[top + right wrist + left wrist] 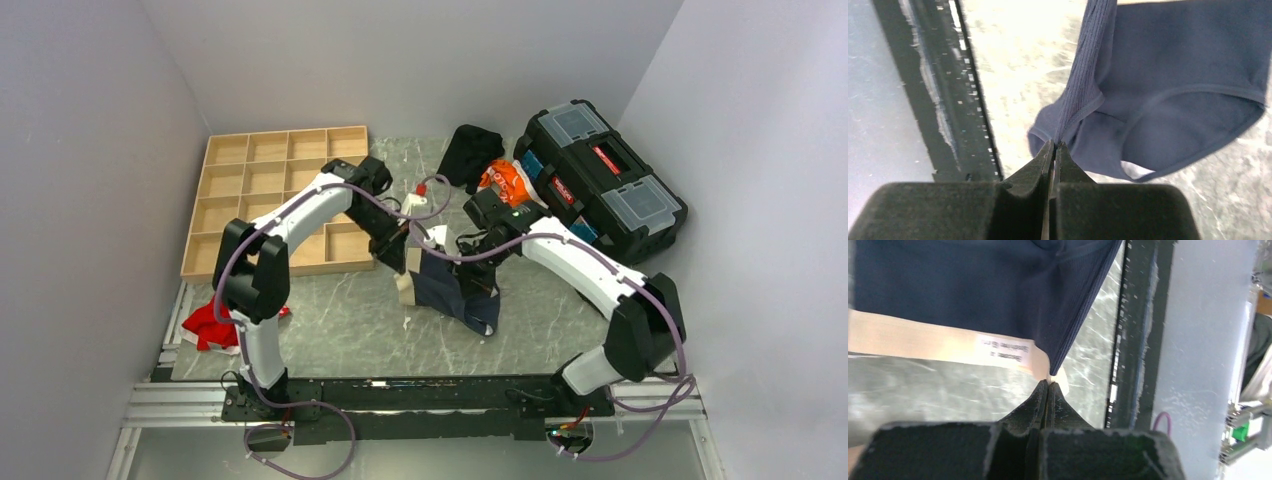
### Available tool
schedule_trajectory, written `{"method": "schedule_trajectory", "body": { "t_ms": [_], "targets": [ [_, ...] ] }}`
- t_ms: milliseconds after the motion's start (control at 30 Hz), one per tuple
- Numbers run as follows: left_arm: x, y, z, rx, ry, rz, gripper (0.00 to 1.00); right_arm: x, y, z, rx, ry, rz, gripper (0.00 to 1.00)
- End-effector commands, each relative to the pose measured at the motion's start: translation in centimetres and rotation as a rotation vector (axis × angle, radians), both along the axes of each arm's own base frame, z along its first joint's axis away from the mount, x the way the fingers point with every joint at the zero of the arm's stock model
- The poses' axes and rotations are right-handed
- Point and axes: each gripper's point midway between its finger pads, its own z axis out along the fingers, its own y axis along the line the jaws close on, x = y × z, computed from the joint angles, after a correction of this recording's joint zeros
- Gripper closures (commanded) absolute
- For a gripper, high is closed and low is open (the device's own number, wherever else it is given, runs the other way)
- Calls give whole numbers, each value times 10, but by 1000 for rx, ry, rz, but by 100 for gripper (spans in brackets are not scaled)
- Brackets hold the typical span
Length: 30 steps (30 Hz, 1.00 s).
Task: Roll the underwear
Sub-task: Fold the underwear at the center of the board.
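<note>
- The underwear [455,285] sits at the middle of the tabletop [340,325], between the two arms. Its far edge is lifted and the rest trails toward the near edge; whether the low end rests on the surface I cannot tell for sure.
- It is dark navy ribbed knit, bunched rather than flat. A pale beige waistband [913,340] carries a small white label [1003,350], and the leg openings are edged with a narrow hem.
- The left fingers [1047,390] are pressed fully together on the corner where the waistband meets the navy cloth.
- The right fingers [1054,150] are likewise closed tight, pinching a ribbed side edge, with the body of the garment hanging away beyond them.
- The cloth lies straight ahead of each pair of fingertips. The held edge runs left to right between them, and the long axis falls away toward the arm bases.
- Both arms are equally at the garment. In my judgement a roll calls for spreading it flat first, since it is still crumpled.
- Well apart from it: a wooden compartment tray [285,132] at far left, a black toolbox [600,180] at far right, a black garment [470,150] near the back, and a red cloth [210,325] at the left edge.
</note>
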Motion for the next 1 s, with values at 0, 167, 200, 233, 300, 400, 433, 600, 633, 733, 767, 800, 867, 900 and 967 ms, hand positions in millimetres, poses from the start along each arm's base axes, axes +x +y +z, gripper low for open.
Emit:
{"method": "schedule_trajectory", "body": {
  "t_ms": [0,167,200,233,300,400,433,600,633,733,767,800,867,900,967],
  "targets": [
    [41,-4,2,40,-90,20,100,38,-17,-8,-74,-41,-74,100],
    [78,-8,-13,77,-105,73,100,75,-25,-14,-96,-92,-135,99],
    [84,-9,-15,86,-110,89,100,81,-26,-16,-104,-103,-139,98],
    [89,-9,-18,88,-115,99,100,87,-27,-18,-113,-111,-143,98],
    [100,-11,-23,99,-128,123,100,99,-31,-21,-130,-130,-155,97],
    [118,-13,-32,118,-157,170,100,118,-36,-23,-145,-149,-167,96],
    [125,-15,-35,121,-171,184,100,123,-36,-24,-147,-151,-169,96],
    [154,-26,-50,131,-193,253,100,146,-44,-41,-183,-152,-171,93],
    [158,-27,-52,133,-198,259,100,148,-45,-45,-190,-151,-168,92],
    [162,-30,-60,134,-195,263,100,153,-49,-58,-206,-139,-170,85],
    [162,-30,-63,140,-195,262,100,156,-48,-60,-206,-142,-172,82],
    [164,-29,-66,145,-198,265,100,158,-49,-64,-208,-141,-177,79],
    [164,-29,-71,156,-199,268,100,160,-49,-68,-210,-140,-186,75],
    [164,-29,-72,158,-199,268,100,161,-49,-68,-207,-140,-192,74],
    [161,-29,-73,160,-197,265,96,162,-49,-68,-199,-136,-204,70]
  ]
}}
